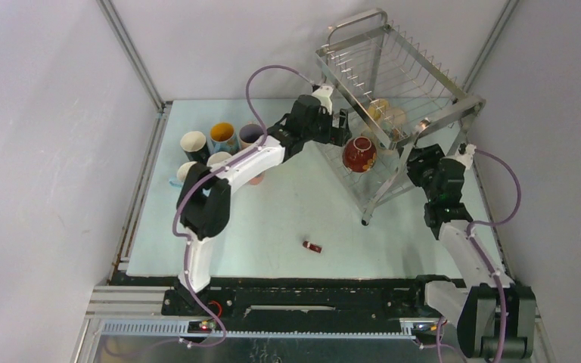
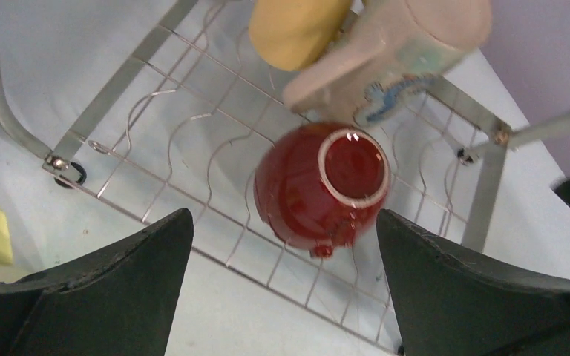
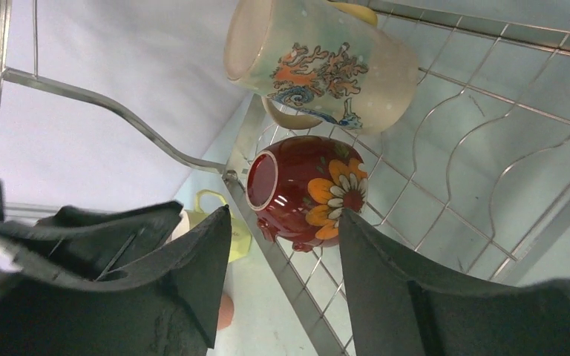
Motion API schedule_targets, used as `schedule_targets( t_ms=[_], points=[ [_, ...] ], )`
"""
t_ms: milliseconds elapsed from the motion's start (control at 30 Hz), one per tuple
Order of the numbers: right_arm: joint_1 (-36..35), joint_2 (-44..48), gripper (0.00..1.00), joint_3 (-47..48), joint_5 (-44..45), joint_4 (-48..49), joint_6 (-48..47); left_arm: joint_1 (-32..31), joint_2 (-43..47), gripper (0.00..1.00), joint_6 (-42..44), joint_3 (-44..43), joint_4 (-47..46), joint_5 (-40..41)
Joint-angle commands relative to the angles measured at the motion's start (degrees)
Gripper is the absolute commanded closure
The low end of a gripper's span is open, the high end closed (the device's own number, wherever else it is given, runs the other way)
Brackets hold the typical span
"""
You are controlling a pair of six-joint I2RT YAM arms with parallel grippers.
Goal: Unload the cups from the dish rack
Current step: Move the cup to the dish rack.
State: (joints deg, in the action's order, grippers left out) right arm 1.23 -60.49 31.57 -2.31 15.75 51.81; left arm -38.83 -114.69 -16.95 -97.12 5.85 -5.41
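The chrome wire dish rack (image 1: 424, 83) stands at the back right. A dark red flowered cup (image 1: 359, 154) stands on the lower wire shelf (image 2: 193, 148), mouth down. Above it a cream patterned cup (image 3: 319, 55) and a yellow cup (image 2: 297, 30) lie in the rack. My left gripper (image 2: 283, 215) is open just in front of the red cup (image 2: 304, 193), holding nothing. My right gripper (image 3: 282, 219) is open at the rack's right side, a rack bar (image 3: 282, 267) between it and the red cup (image 3: 308, 189).
Several cups stand grouped at the table's back left, among them a black one (image 1: 194, 144), a yellow-lined one (image 1: 223, 136) and a purple one (image 1: 250, 134). A small dark red fragment (image 1: 312, 246) lies near the front middle. The left arm (image 1: 234, 166) reaches over the group.
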Motion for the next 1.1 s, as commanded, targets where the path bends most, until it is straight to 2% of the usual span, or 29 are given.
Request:
schedule_targets(
  t_ms=[0, 233, 333, 600, 900, 1067],
  points=[
    [0.6, 4.2, 0.39, 2.0, 1.7, -5.7, 0.2, 0.9, -6.3, 0.0, -4.7, -9.4, 2.0, 2.7],
    [1.2, 6.0, 0.42, 2.1, 0.0, -5.7, -0.6, 1.1, -16.2, 0.06, -10.3, -23.5, 5.0, 0.1],
    [1.7, 5.9, 0.42, 2.1, -0.8, -5.4, -0.8, 1.1, -18.7, 0.12, -12.6, -26.8, 5.3, -1.4],
    [2.5, 4.0, 0.43, 2.1, -2.5, -3.7, -1.0, 0.9, -21.9, 0.37, -18.1, -27.5, 3.0, -5.3],
    [2.6, 2.3, 0.43, 3.3, -3.0, -3.7, -1.9, -0.1, -22.9, 0.47, -20.9, -26.9, 2.6, -8.7],
    [2.8, 1.2, 0.43, 3.5, -3.1, -3.0, -2.2, -0.9, -20.4, 0.51, -22.0, -22.6, 0.8, -9.7]
  ],
)
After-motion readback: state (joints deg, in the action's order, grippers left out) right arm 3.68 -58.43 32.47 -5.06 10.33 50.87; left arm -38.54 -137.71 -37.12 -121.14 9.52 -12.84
